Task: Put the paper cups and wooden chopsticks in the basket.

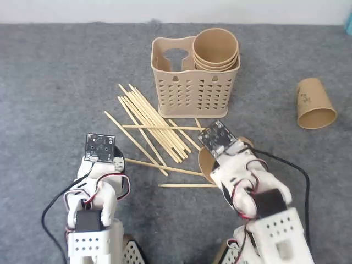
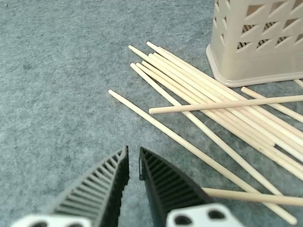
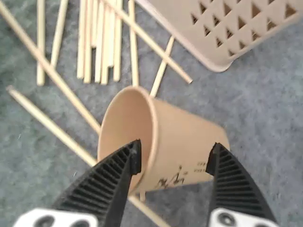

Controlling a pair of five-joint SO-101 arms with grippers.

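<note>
A paper cup (image 3: 180, 137) lies on its side on the grey mat, mouth toward the chopsticks. My right gripper (image 3: 175, 153) is open and straddles it, one finger at the rim, the other near the base. From above, this cup (image 1: 204, 163) peeks out under the right arm (image 1: 236, 165). Several wooden chopsticks (image 1: 154, 124) lie scattered in front of the beige basket (image 1: 176, 88), which holds stacked paper cups (image 1: 215, 49) in one compartment. Another cup (image 1: 314, 103) lies on its side at the far right. My left gripper (image 2: 133, 158) is shut and empty, just short of the chopsticks (image 2: 213, 104).
The basket's other compartment (image 1: 175, 58) stands empty. Loose single chopsticks (image 1: 187, 185) lie between the two arms. Open grey mat stretches to the left of the chopsticks and behind the basket.
</note>
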